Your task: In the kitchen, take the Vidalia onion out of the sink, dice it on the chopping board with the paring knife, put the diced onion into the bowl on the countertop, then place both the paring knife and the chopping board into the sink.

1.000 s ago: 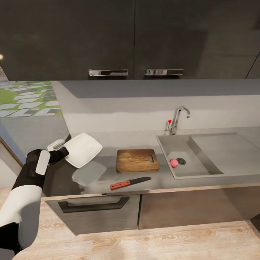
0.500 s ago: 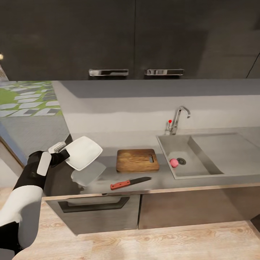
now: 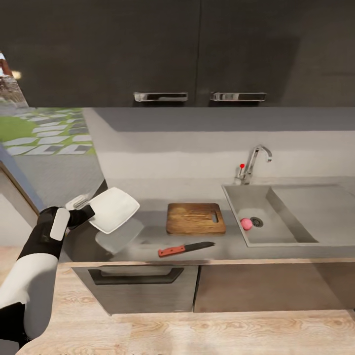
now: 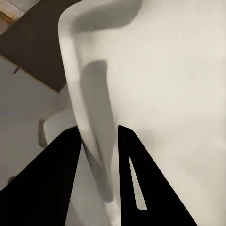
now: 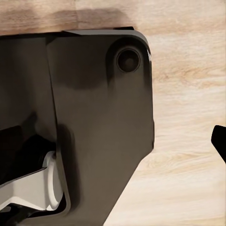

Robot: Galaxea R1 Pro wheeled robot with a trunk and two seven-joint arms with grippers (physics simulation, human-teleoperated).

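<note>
Whole view shifted, camera moved; left tool [image 3: 85, 211] still clamped on tilted bowl [image 3: 114, 209] above worktop [image 3: 148, 239]; onion [image 3: 246, 224] untouched in sink [image 3: 276, 236]; right tool's state indeterminable.

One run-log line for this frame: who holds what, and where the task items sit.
left end effector: shut on bowl, above countertop | onion: in sink | chopping board, paring knife: on countertop

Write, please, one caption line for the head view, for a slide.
Left gripper holds the bowl tilted above the countertop; chopping board, paring knife and onion wait.
</note>
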